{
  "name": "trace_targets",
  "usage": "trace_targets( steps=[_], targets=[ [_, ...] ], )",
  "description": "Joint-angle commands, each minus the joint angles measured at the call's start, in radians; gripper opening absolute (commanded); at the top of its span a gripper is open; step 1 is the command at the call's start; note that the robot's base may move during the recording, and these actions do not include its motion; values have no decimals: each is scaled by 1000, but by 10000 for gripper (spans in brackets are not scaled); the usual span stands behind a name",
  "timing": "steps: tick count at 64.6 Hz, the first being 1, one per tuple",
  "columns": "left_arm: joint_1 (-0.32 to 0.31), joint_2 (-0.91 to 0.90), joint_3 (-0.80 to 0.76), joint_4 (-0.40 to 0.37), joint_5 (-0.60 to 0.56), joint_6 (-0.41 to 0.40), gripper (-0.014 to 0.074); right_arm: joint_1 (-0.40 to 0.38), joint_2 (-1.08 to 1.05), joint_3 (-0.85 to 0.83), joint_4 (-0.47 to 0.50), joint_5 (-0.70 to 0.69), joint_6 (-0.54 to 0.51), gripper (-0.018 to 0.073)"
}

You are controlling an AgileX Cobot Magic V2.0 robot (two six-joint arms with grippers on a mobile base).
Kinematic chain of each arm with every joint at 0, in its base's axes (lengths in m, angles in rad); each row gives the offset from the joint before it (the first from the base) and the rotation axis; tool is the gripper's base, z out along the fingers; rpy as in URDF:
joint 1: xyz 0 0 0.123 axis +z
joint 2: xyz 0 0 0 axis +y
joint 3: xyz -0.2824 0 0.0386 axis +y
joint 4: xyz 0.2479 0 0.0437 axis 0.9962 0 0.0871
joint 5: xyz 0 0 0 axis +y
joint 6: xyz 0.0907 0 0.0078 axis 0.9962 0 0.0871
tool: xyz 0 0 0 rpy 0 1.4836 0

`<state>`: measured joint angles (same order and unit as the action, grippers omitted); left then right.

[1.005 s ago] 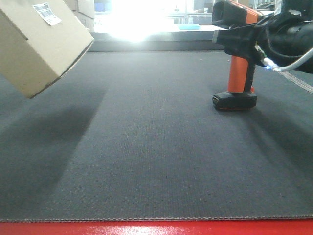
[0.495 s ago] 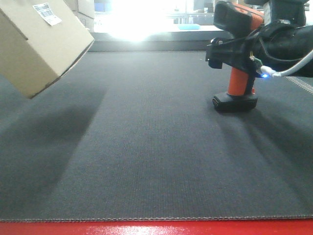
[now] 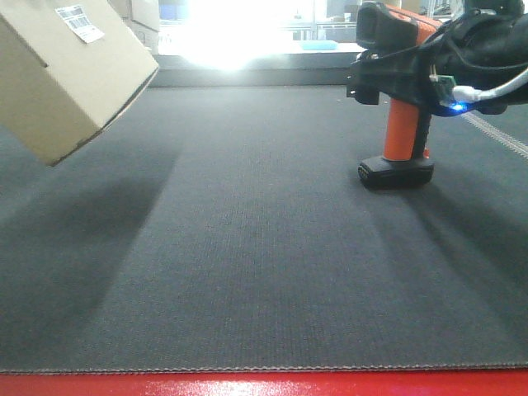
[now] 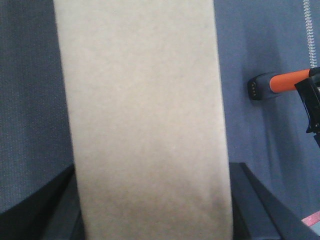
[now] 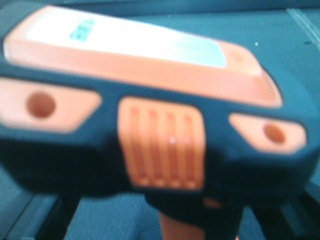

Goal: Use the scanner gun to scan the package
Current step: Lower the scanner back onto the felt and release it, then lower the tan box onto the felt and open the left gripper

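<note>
At the right of the front view, the right tool [image 3: 394,82] sits around the upper handle of the scanner gun [image 3: 399,124], just under its head; black tool parts lie against both sides of the handle, but whether they press on it or merely flank it cannot be told, and the right wrist view is too close and blurred to settle it. A small blue light glows on the arm behind the handle, beside a white cable [image 3: 495,92]. That scanner stands upright, long axis vertical, flat black base resting on the table [image 3: 264,272], orange handle rising to the black head, whose length runs across the view with the nose toward the left. Seen from the right wrist, the head's orange top and ribbed orange panel [image 5: 161,145] fill the frame. Well apart, at the far left, the package [image 3: 70,78] hangs tilted above the table, one corner lowest, its white barcode label [image 3: 79,22] on the upper face. From the left wrist, the box's plain brown face fills the middle, dark parts of the left tool [image 4: 150,220] show on either side of it at the bottom, closed against it. Dark grey woven cloth covers the table, with a red strip along the near edge; beyond it, a bright glare washes out the room.
</note>
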<state>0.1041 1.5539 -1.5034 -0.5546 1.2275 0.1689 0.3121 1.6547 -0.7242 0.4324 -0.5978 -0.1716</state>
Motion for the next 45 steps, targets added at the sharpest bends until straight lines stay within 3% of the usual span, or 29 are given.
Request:
trace_targets(
  steps=[1,15,30,38,45],
  targets=[
    [-1,-14,-2,-22,-6,5,-111,-2,-27,4,-7,18,-19,568],
    [-1,-14,-2,-24,-6,5,-111,-3,-71,32,91,43,-148,568],
    [-1,-14,-2,-8,-6,5,-111,-3,-180,51,101,226,-151,542],
    [-1,-14,-28,67,-6,5,-111,-3,-270,69,101,313,-151,406],
    [-1,-10,-65,129,-6,5,-111,-3,-371,99,101,351,-151,171]
  ],
)
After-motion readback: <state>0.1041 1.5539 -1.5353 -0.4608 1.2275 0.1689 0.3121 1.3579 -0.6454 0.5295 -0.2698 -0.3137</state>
